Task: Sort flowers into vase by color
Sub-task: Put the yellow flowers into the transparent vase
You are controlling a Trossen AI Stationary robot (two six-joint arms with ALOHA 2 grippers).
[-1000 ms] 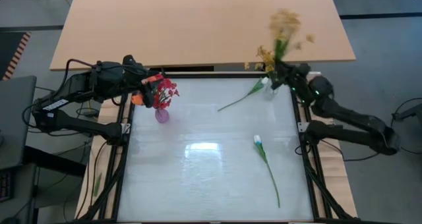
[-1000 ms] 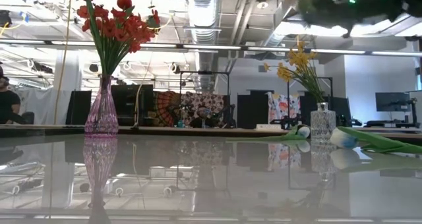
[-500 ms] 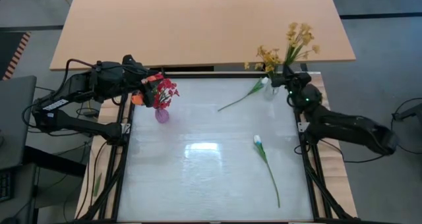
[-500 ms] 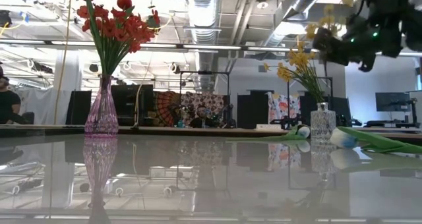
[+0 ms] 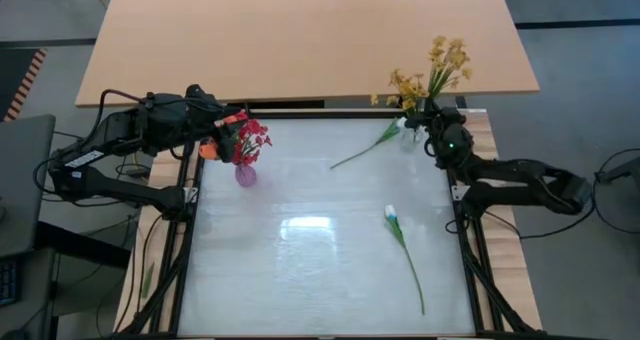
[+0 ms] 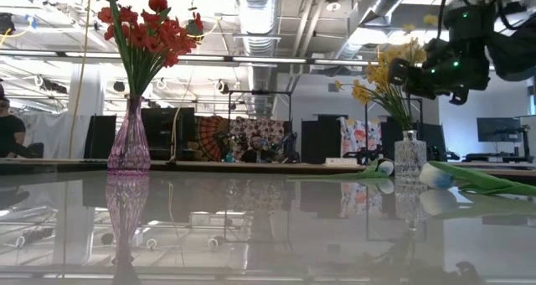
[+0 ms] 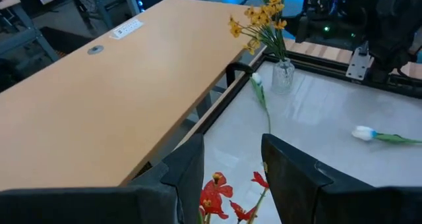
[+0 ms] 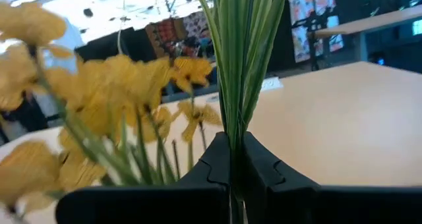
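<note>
We are lowering a yellow spray into the clear vase

Our right pincer (image 8: 231, 159) is clenched on the green stems of a yellow spray (image 5: 447, 56), holding it just above the clear vase (image 6: 409, 155) at the table's (image 5: 310, 280) far right corner, where other yellow flowers (image 5: 404, 84) are already standing. We judge the placing step as nearly done: next, the stems need easing straight down into the narrow neck before we let go. Our left pincer (image 7: 231, 178) is waiting with fingers parted above the red flowers (image 5: 248, 138) in the purple vase (image 5: 245, 174) at the far left. Two white flowers are lying unsorted on the table: one (image 5: 365, 147) just beside the clear vase, one (image 5: 403, 238) nearer the middle right. We are seeing no third vase for them.
</note>
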